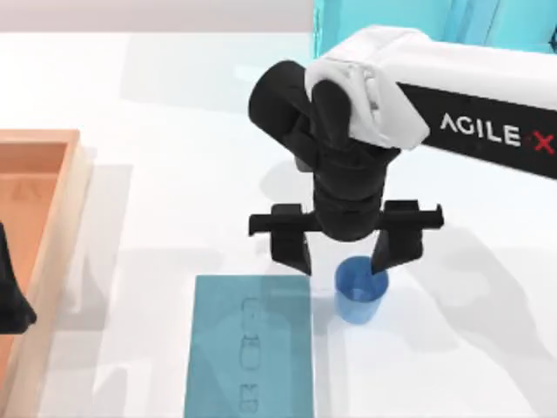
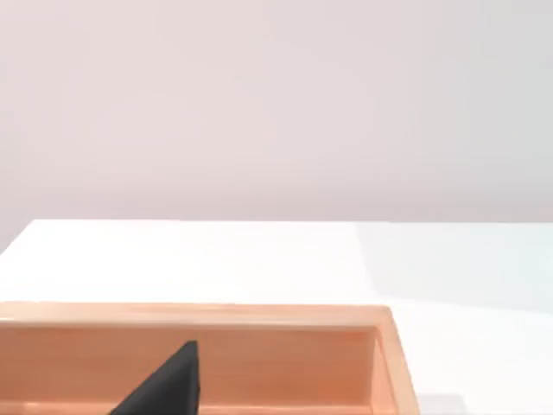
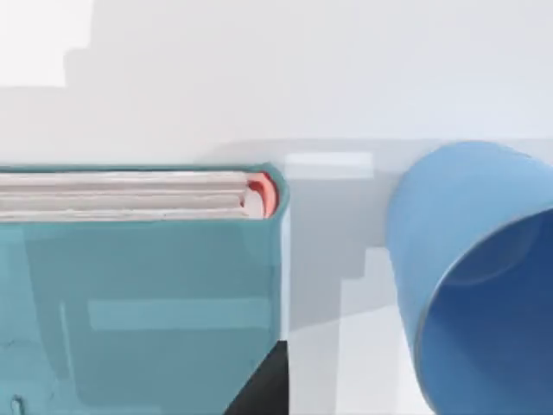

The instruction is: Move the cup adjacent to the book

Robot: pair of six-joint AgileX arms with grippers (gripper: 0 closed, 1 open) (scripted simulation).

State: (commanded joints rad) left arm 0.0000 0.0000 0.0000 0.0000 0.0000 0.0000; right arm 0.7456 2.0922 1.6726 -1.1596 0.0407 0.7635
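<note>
The cup (image 1: 359, 294), a small translucent blue tumbler, stands upright on the white table just right of the book (image 1: 248, 348), a flat teal slab with faint dark marks on its cover. A narrow strip of table separates them. My right gripper (image 1: 344, 259) hovers over the book's far right corner and the cup, open wide, one finger above the book's edge and the other at the cup's far rim. The right wrist view shows the book (image 3: 138, 294) with its page edges beside the cup (image 3: 475, 285). My left gripper (image 1: 10, 300) is parked over the wooden tray at the left edge.
A shallow wooden tray (image 1: 39, 174) lies along the table's left side, its rim (image 2: 384, 346) seen in the left wrist view. A light cyan shelf unit (image 1: 500, 22) stands at the back right, behind the right arm.
</note>
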